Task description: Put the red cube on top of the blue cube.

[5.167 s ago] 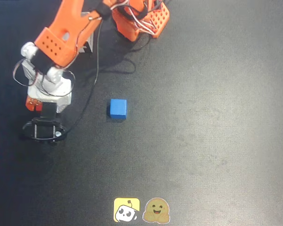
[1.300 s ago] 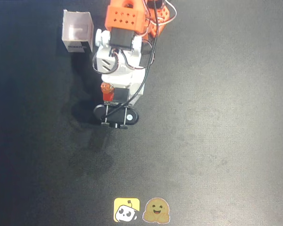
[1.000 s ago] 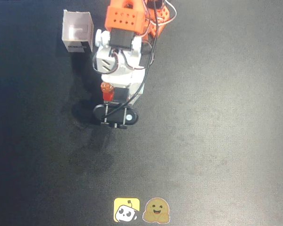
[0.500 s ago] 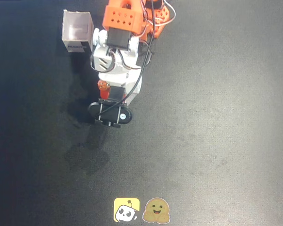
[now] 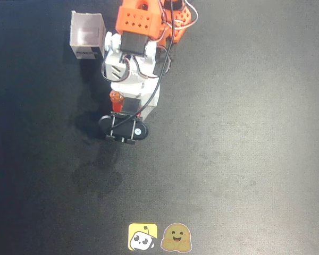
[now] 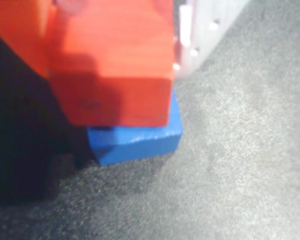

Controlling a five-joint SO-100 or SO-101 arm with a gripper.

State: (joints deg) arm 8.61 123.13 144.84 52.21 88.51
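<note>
Down on the dark matte tabletop [image 5: 244,159], the pincer [image 5: 123,129] grasps the red cube [image 6: 112,65] atop the blue cube [image 6: 140,142]

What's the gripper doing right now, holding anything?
Gripper: closed on the red cube, which sits right above the blue cube; the wrist view cannot show whether the two touch.

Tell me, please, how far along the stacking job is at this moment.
Done: the red cube sits over the blue cube, apparently resting on it. In hand: the gripper flanks the red cube; whether it grips is unclear. Left: let go and withdraw.
</note>
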